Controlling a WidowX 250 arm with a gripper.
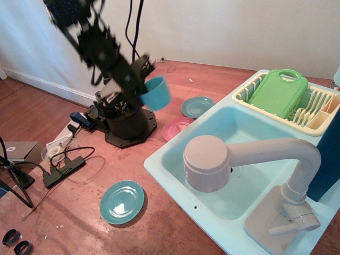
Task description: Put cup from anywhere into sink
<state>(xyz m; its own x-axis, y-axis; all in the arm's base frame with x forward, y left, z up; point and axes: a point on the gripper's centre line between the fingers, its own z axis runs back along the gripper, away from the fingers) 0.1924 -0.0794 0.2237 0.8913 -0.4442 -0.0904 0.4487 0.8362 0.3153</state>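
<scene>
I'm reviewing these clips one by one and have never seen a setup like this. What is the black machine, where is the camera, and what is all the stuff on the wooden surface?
The black machine is a small robot arm bolted to a black base. One fixed camera looks down from above the grey-beige toy faucet, so everything comes from that single view. The arm's end effector is blurred by motion but is closed around a small teal-blue plastic cup, held in the air and tilted, not yet over the large pale aqua plastic sink. On the reddish wooden surface lie a flat teal plate near the front, a pink plate and a second teal plate beside the sink. A cream dish rack holding a green board sits behind the basin.
</scene>
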